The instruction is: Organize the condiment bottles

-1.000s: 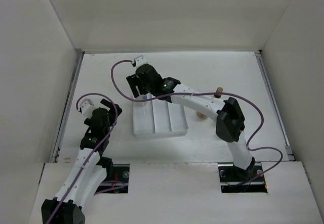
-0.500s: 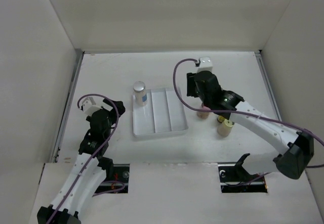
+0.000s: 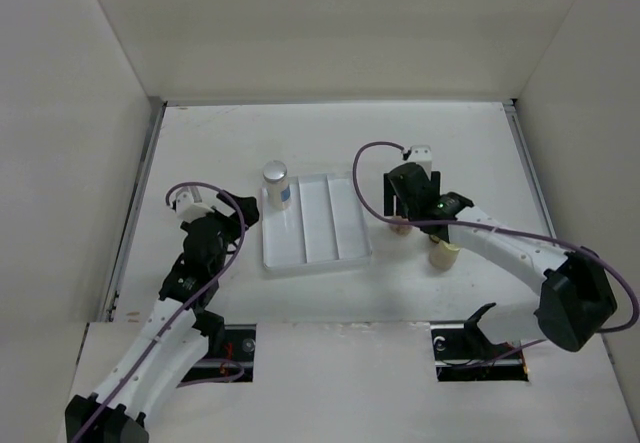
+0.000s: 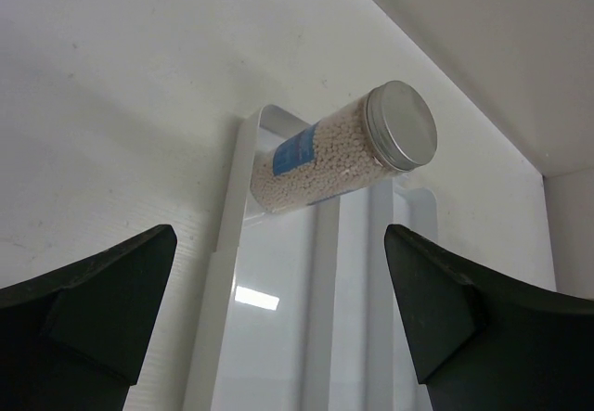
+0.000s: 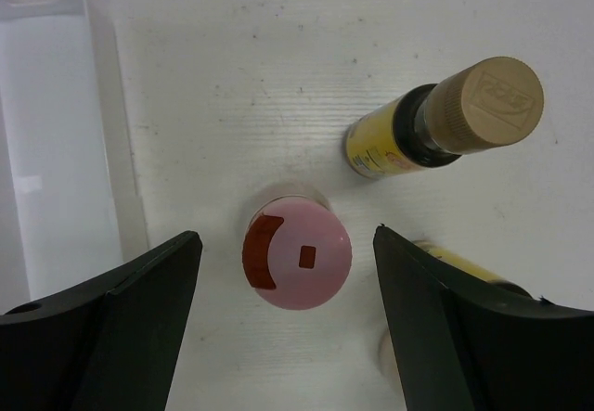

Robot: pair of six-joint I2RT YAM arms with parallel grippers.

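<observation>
Between white tray [image 5: 51,151] and yellow-labelled bottle [image 5: 444,122], pink-capped bottle [image 5: 297,255].

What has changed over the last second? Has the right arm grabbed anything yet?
The right gripper left the clear bottle standing in the tray's left compartment, swung right and came down around the pink-capped bottle, jaws open, nothing gripped. The left gripper edged toward the tray, open and empty. Tray and clear bottle have not moved.
</observation>
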